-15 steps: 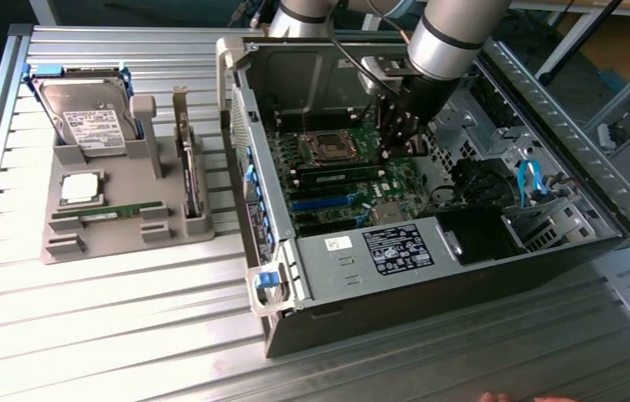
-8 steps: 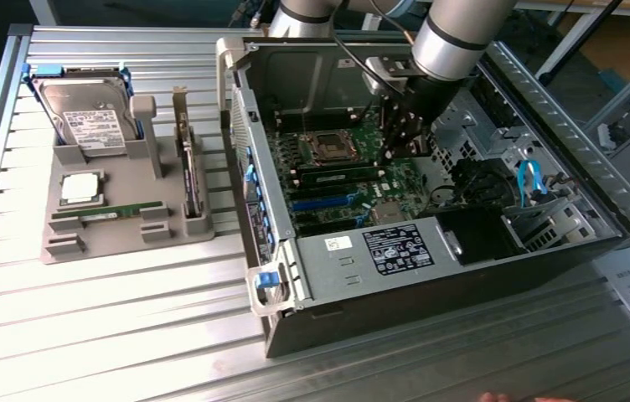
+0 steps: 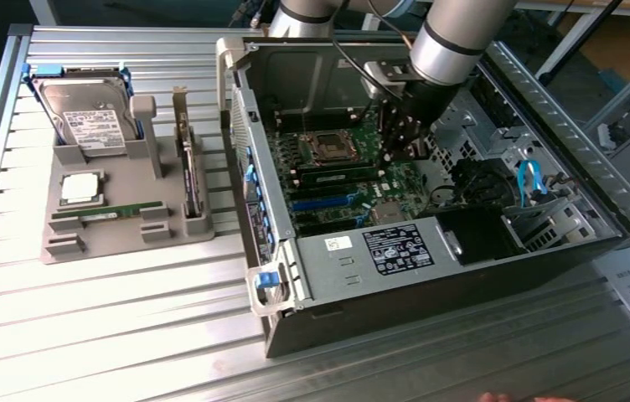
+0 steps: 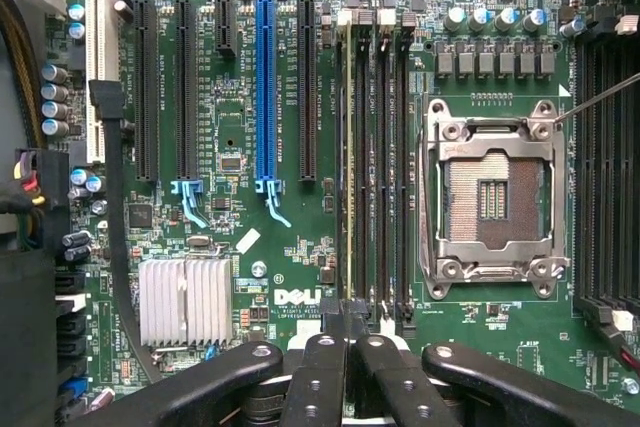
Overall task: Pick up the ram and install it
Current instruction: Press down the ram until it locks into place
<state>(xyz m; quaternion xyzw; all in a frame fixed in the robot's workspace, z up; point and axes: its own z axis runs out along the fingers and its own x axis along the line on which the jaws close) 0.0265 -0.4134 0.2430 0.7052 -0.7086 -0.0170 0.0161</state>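
Observation:
A slim green ram (image 3: 108, 214) lies flat in a slot of the grey holder (image 3: 91, 243) on the exterior view's left. My gripper (image 3: 405, 149) is down inside the open computer case (image 3: 427, 251), over the motherboard. Its black fingers are shut, tips together (image 4: 345, 325), at one end of the bank of memory slots (image 4: 375, 167). A thin stick (image 4: 349, 167) stands edge-on in one of those slots, and in the exterior view it is a green strip (image 3: 335, 177). The fingertips sit right over its end. Whether they touch it I cannot tell.
The holder also carries a hard drive (image 3: 90, 113), a square silver processor (image 3: 80, 188) and a dark expansion card (image 3: 188, 176). Beside the slots is the open processor socket (image 4: 495, 202). Blue cables (image 3: 529, 180) hang in the case. Fingertips of a person's hand (image 3: 516, 398) show at the table's front edge.

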